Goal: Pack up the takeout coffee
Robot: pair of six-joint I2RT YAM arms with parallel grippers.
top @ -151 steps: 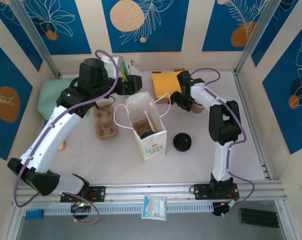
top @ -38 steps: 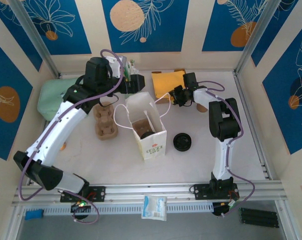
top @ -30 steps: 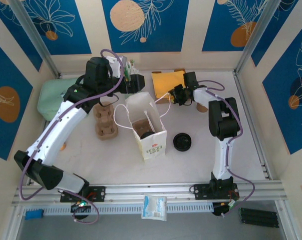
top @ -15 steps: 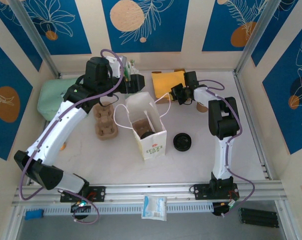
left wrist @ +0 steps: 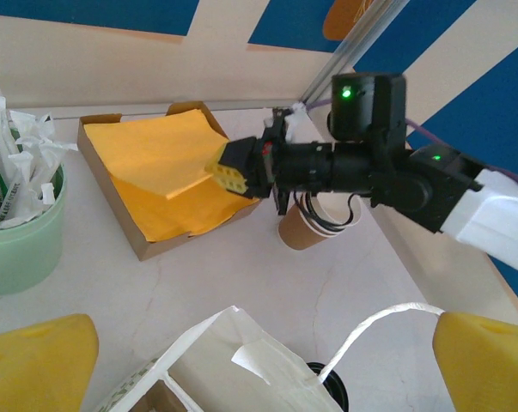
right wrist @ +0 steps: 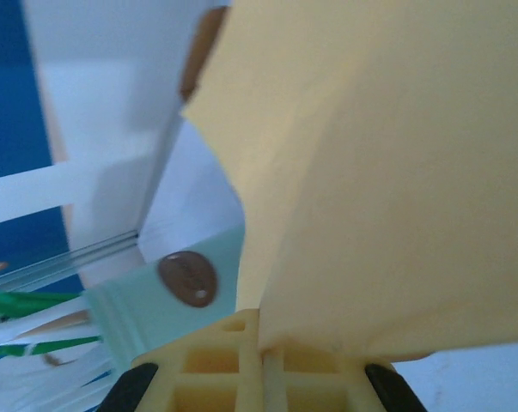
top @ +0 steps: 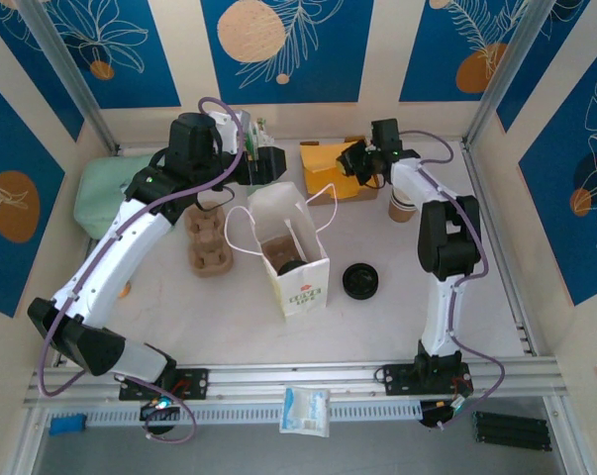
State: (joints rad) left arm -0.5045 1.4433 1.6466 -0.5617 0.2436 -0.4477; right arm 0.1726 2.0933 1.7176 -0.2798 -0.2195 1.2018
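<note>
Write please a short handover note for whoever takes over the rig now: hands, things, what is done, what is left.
Left hand: open, empty, beyond the paper bag, near the green straw cup.
Right hand: shut on a corner of a yellow napkin above the napkin box.
Coffee cups: nested stack, upright on the table right of the box, not held.
Done: bag stands open; something brown is inside, I cannot tell what.
Left: no cup from this stack is packed yet; a black lid lies on the table.
</note>
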